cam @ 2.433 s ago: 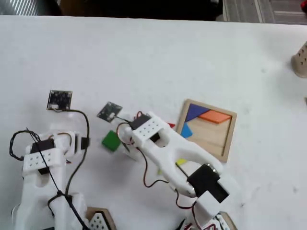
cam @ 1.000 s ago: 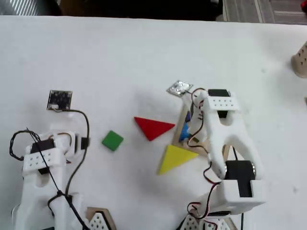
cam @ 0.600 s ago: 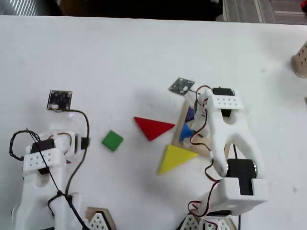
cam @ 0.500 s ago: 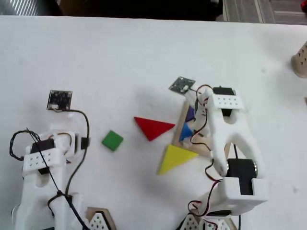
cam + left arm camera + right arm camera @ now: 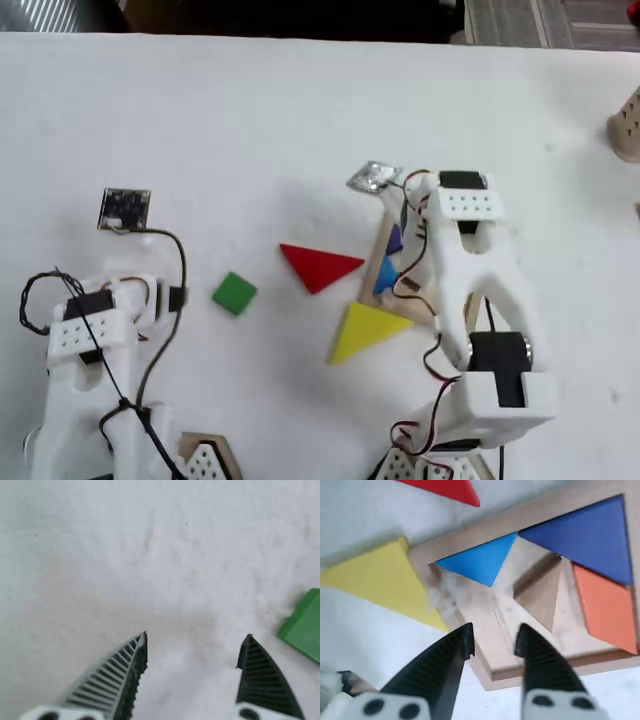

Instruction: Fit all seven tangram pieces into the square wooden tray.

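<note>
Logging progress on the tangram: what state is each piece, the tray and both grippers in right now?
wooden tray: partly filled
light blue triangle: in the tray
dark blue triangle: in the tray
orange piece: in the tray
red triangle: on the table
yellow triangle: on the table, beside the tray
green square: on the table
left gripper: jaws open, empty
right gripper: jaws open, empty, over the tray's edge

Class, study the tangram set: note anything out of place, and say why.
The yellow triangle lies outside the tray, pressed against its rim; the red triangle and green square also lie loose on the table.
</note>
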Available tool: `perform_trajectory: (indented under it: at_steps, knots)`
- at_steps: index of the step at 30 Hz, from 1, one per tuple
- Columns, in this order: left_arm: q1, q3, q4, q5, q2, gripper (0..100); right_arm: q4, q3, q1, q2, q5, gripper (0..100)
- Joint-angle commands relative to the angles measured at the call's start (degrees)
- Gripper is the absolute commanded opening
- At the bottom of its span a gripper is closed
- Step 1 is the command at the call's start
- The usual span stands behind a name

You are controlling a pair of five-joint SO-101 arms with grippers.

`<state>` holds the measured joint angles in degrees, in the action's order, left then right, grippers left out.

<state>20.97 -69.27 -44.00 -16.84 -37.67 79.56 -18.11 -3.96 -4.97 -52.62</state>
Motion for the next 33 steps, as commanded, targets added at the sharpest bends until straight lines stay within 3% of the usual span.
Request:
perform_trajectory:
  at_steps: [1,7,18,27,33]
  knots:
    - [0.5,2.9,1.3,0.1,0.4,29,-2.4,1.9,-1.0,1.0,16.2,2.4]
    - [0.6,2.8,1.2,0.1,0.4,29,-14.5,-1.9,-0.5,0.6,32.3,1.8]
    - [0.6,2.5,1.3,0.1,0.3,29,-19.1,-8.9,-0.3,0.5,32.7,1.8]
    - [0.7,2.5,1.2,0.1,0.2,29,-23.4,-9.3,5.8,-1.4,31.2,1.8]
    - [0.7,2.4,1.3,0.1,0.2,29,-18.3,-4.8,7.3,-3.5,30.7,1.8]
